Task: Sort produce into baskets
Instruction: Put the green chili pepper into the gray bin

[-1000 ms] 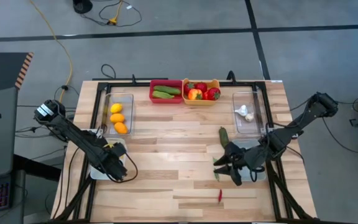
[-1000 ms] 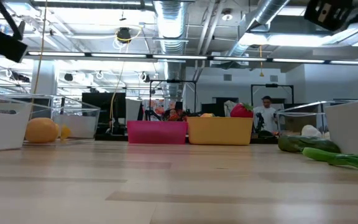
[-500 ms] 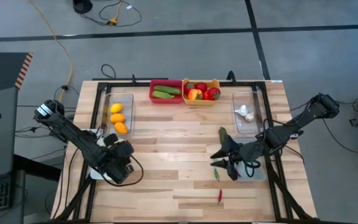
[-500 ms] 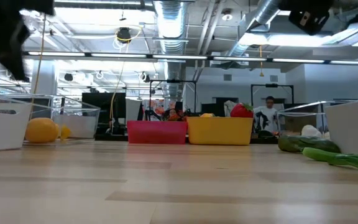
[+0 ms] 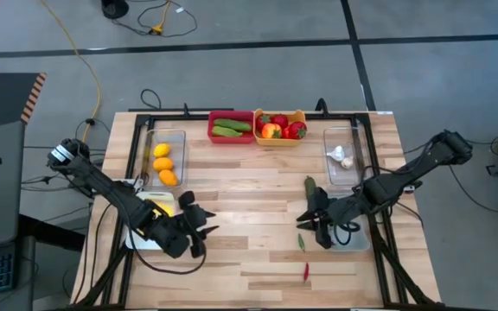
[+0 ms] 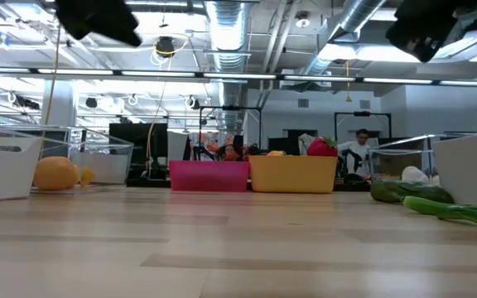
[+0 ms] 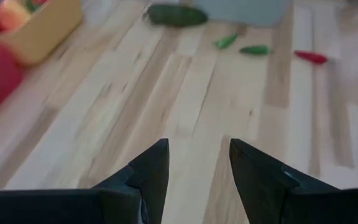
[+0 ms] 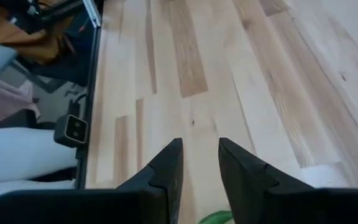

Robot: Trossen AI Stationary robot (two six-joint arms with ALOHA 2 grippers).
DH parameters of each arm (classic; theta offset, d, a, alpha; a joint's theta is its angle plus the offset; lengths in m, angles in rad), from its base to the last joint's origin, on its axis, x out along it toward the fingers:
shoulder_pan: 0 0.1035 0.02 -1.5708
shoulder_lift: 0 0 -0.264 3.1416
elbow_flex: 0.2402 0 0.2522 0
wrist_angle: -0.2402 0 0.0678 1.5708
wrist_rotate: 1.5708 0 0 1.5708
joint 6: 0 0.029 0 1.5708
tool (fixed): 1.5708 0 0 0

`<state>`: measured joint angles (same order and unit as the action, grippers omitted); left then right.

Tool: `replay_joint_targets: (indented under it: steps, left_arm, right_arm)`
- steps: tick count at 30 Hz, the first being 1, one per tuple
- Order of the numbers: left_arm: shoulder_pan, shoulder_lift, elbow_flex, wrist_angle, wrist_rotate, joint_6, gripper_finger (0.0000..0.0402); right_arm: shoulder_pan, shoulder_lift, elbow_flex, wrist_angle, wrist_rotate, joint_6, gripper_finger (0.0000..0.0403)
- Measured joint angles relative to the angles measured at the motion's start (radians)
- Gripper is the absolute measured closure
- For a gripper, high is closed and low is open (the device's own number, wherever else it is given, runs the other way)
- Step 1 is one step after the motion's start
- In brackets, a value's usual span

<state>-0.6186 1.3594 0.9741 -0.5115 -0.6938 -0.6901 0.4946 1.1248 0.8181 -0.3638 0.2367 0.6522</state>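
The orange-yellow bin is cut off at the edge, and its blurred contents are perhaps fruit.

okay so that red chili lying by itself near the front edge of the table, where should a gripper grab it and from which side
Grip the red chili across its narrow middle, coming straight down from above. It lies flat on the bare table, slim and elongated, so the fingers should close across its short width. The green chili lies apart from it, leaving room. The right gripper is probably nearer.
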Motion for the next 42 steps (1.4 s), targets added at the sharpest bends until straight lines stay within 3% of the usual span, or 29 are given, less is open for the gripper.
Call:
replay_joint_targets:
  steps: [5,14,22,29,34,42]
  left_arm:
    - [0.037,0.0,0.0,0.069,0.001,0.092,0.0243]
    - [0.096,0.0,0.0,0.066,0.009,0.104,0.0243]
    - [0.126,0.0,0.0,0.066,0.009,0.157,0.0243]
    - [0.141,0.0,0.0,0.065,0.01,0.16,0.0243]
    - [0.141,0.0,0.0,0.065,0.037,0.16,0.0243]
    - [0.141,0.0,-0.001,0.059,0.054,0.16,0.0243]
  right_arm:
    - [0.0,0.074,0.0,0.004,-0.015,0.001,0.0276]
    - [-0.017,0.238,0.0,-0.013,-0.118,0.002,0.0276]
    - [-0.073,0.327,0.097,-0.298,-0.122,0.065,0.0276]
    - [-0.11,0.468,0.164,-0.326,-0.132,0.055,0.0276]
    - [-0.14,0.56,0.221,-0.444,-0.134,0.055,0.0276]
    - [-0.148,0.597,0.264,-0.459,-0.144,0.055,0.0276]
